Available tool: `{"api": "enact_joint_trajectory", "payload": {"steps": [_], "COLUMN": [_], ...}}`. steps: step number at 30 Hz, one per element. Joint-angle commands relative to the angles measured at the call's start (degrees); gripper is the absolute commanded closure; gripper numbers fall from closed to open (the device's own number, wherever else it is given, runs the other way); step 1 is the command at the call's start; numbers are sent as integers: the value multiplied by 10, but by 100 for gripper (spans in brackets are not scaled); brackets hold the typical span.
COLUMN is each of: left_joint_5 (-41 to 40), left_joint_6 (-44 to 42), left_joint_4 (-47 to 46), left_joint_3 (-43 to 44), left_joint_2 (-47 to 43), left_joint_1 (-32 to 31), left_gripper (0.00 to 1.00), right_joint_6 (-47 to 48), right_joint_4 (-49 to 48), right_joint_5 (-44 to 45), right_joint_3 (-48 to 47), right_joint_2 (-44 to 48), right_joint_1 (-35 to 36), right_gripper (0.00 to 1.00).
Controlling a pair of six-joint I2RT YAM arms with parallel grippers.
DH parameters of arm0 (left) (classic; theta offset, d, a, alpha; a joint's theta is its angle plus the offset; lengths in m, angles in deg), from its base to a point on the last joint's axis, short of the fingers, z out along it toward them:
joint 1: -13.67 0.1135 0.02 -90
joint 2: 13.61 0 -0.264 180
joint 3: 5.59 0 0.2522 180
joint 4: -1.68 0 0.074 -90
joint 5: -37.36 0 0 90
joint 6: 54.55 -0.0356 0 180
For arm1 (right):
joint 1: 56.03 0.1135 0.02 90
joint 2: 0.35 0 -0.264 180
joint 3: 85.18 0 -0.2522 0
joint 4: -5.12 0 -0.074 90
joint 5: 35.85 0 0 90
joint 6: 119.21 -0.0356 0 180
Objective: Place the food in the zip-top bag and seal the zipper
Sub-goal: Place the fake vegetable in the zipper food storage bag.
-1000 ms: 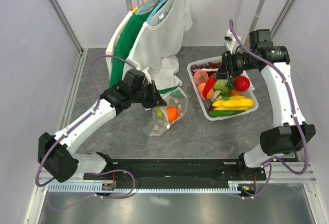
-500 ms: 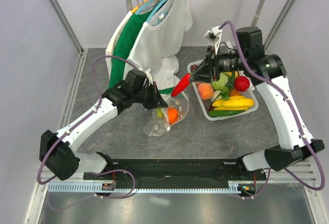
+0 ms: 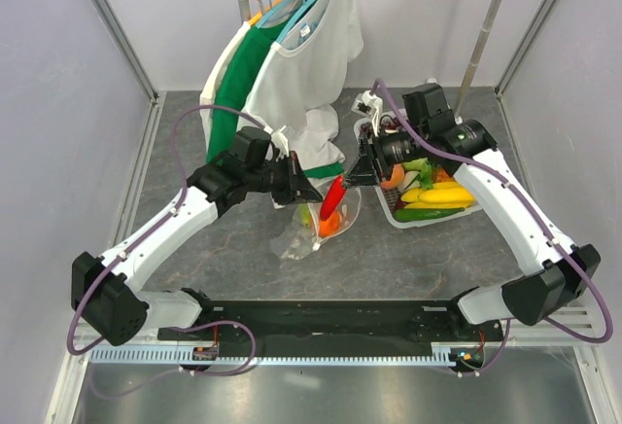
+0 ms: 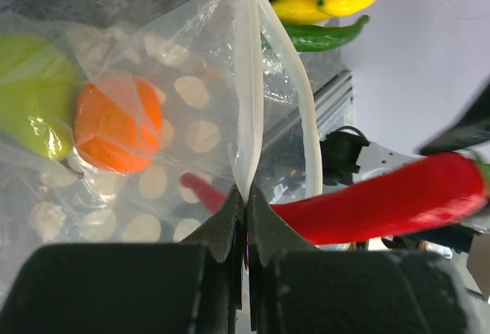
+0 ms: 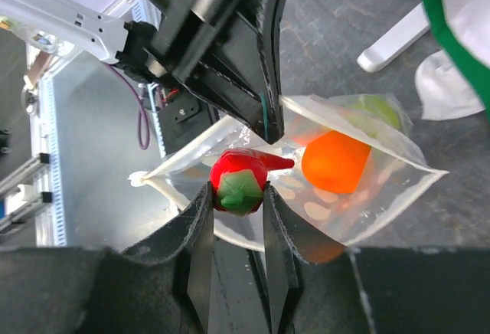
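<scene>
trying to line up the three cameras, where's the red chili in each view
Top external: red chili near the middle, tilted over the mouth of the dotted bag.
Left wrist: red chili stretched across the lower right, behind the bag's edge.
Right wrist: red chili at centre, seen end-on, green cap toward the camera.
Shared landmark: the orange fruit inside the bag.

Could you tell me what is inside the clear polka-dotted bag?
Through the clear dotted plastic bag, a round orange toy fruit and a green one show; the glossy red chili pokes its tip in. Anything beneath them is hidden.
</scene>
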Motion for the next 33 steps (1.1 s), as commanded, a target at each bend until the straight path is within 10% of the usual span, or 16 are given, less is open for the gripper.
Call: {"api": "enact_joint_trajectory", "payload": {"steps": [1, 10, 13, 16, 17, 20, 33], "left_joint_5": [55, 84, 89, 94, 94, 95, 64], "left_joint_6": [12, 76, 78, 79, 79, 75, 40], "left_joint_4": [-65, -145, -145, -145, -145, -143, -126], "left_joint_3": [-4, -52, -63, -73, -74, -75, -67], "left_joint_2": [-28, -50, -53, -52, -51, -50, -43], "left_joint_1": [13, 41, 50, 53, 54, 55, 55], "left_gripper": [98, 98, 98, 98, 98, 98, 98], "right_joint_6": [-61, -331, -248, -178, -169, -98, 190], "right_joint_4": [-72, -382, -316, -239, -214, -121, 184], "right_joint_5": [-52, -105, -85, -61, -54, -4, 292], "right_joint_3": [36, 213, 233, 228, 224, 162, -153], "right_joint_2": [14, 35, 32, 17, 12, 7, -107], "right_joint_1": [3, 7, 24, 37, 39, 37, -154], "right_gripper": [100, 100, 100, 63, 34, 8, 4]}}
